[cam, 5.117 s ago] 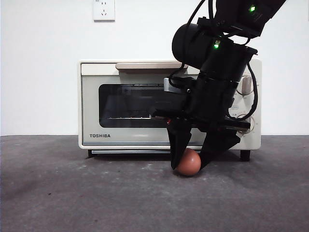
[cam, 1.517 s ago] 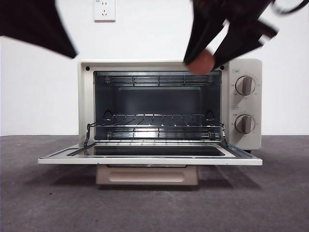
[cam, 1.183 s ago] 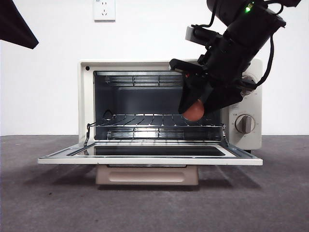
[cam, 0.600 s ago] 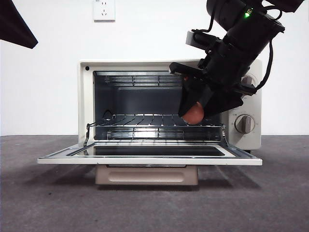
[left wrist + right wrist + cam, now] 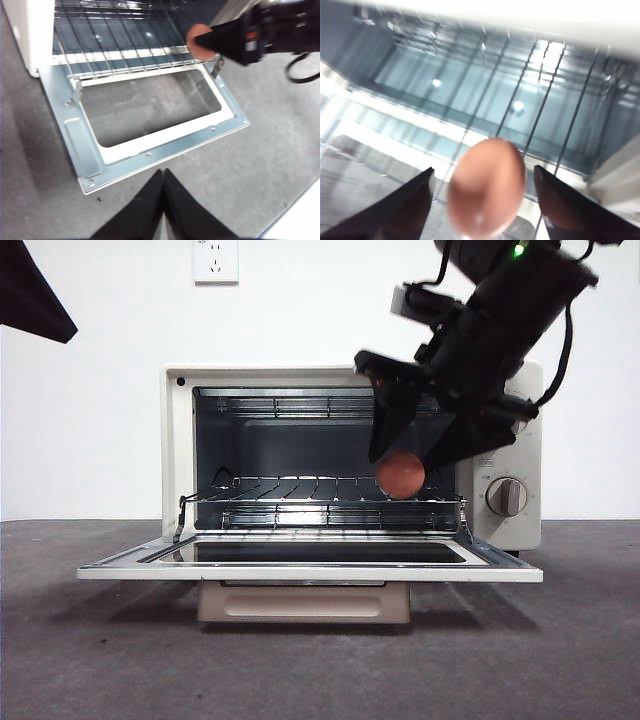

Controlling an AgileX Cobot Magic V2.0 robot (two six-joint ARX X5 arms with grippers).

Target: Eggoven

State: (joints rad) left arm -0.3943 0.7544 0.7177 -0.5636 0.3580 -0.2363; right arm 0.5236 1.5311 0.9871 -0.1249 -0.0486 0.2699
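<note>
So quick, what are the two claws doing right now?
Left gripper: shut, empty, hovering before the open cream toaster oven.
Right gripper: open, jaws clear of the reddish-brown egg.

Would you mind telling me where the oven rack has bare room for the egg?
The wire rack of the TOSHIBA toaster oven is bare from its left end to the middle. The right end is crowded: the right gripper hangs there with the egg between its open fingers. The left gripper waits outside, shut.

Right arm (image 5: 490, 330): matte black housing, green indicator light, looped black cables, small grey block; gripper (image 5: 405, 445) with two tapered black jaws.
</note>
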